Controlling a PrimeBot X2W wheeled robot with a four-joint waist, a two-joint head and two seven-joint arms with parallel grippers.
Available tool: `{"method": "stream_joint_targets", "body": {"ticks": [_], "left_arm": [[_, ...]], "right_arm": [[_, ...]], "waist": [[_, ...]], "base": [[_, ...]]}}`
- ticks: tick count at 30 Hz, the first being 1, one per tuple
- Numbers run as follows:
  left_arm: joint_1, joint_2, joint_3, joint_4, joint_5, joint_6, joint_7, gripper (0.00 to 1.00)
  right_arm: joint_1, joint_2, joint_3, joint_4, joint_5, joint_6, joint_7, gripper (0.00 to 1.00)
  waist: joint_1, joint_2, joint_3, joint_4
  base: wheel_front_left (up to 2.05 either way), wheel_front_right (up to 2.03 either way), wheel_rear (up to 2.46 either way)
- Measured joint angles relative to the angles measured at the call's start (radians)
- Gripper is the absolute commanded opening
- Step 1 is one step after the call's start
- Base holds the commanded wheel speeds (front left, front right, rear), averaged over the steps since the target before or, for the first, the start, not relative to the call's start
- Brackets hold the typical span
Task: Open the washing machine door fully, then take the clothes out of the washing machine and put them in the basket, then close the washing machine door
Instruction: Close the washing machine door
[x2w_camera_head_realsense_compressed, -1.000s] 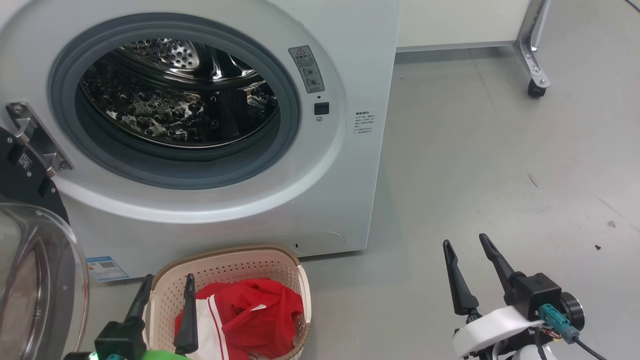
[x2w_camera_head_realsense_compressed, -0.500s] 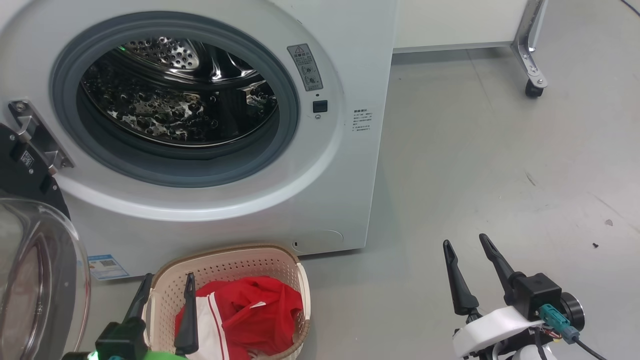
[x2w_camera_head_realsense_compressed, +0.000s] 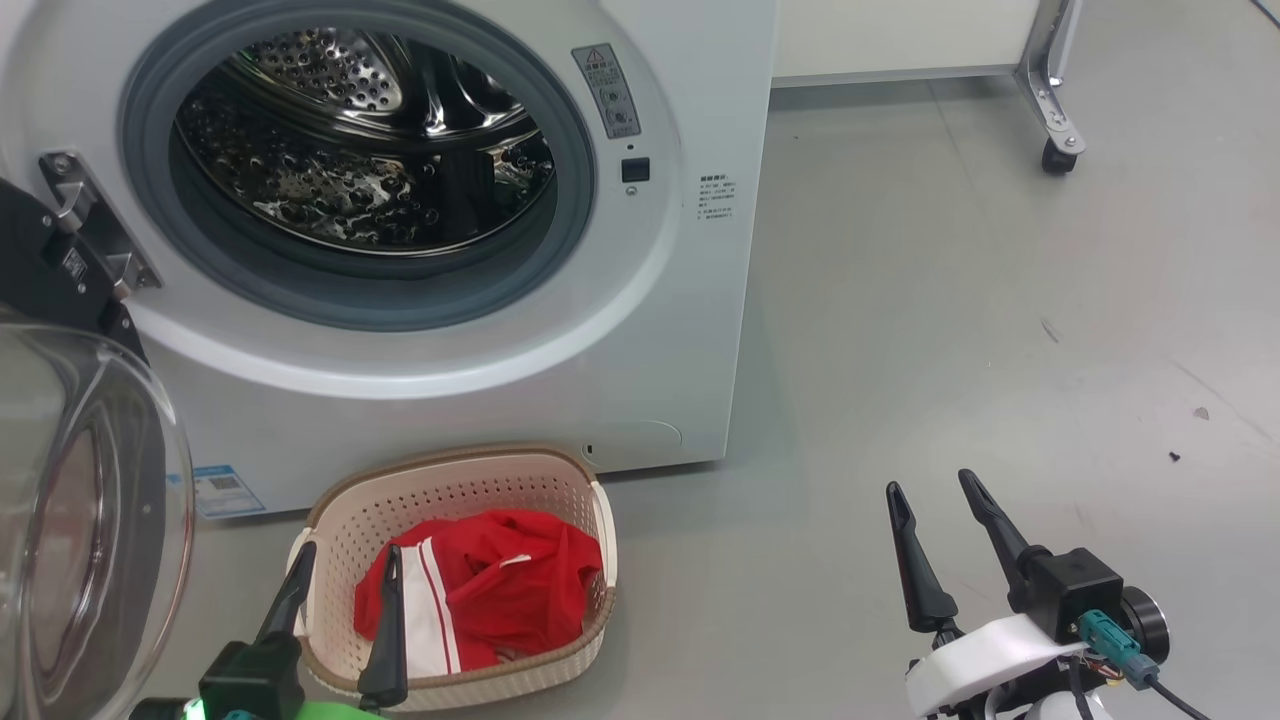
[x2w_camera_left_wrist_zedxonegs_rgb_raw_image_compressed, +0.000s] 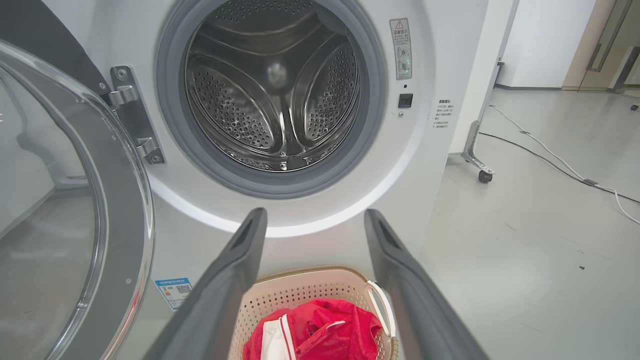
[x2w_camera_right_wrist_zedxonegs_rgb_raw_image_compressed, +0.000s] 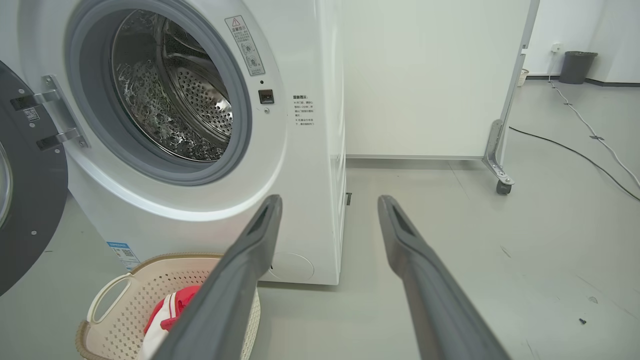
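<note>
The drum (x2w_camera_left_wrist_zedxonegs_rgb_raw_image_compressed: 272, 90) is empty and the clothes (x2w_camera_head_realsense_compressed: 500, 590) are in the basket (x2w_camera_head_realsense_compressed: 450, 465) just before the washing machine (x2w_camera_head_realsense_compressed: 640, 330), so closing looks the step in hand. The washing machine door (x2w_camera_head_realsense_compressed: 90, 520) stands wide at the machine's left (hinge side). The left hand (x2w_camera_head_realsense_compressed: 350, 548), released above the basket, should push it shut. The right hand (x2w_camera_head_realsense_compressed: 928, 482), released too, hangs right of the machine.

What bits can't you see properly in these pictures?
- Basket bottom, head view: the clothes cover it, so I can't tell how many pieces there are.
- Washing machine door, head view: cut off by the left edge.
- Blue label, head view: the print is too small to read.
- Front floor of the drum, left wrist view: hidden behind the grey rubber ring.
</note>
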Motion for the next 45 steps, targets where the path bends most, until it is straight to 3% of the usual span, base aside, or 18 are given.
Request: {"method": "stream_joint_targets", "body": {"ticks": [19,45], "left_arm": [[0.014,0.007,0.001,-0.035,0.0,0.0,0.018,1.0],[0.023,0.01,-0.013,-0.058,0.001,0.0,0.043,1.0]], "right_arm": [[0.0,0.0,0.002,0.0,0.0,0.0,0.0,1.0],[0.005,0.0,-0.006,-0.003,0.0,-0.009,0.0,1.0]], "waist": [[0.0,0.0,0.001,0.001],[0.0,0.0,0.007,0.007]], "base": [[-0.74,0.74,0.0],[-0.05,0.05,0.0]]}}
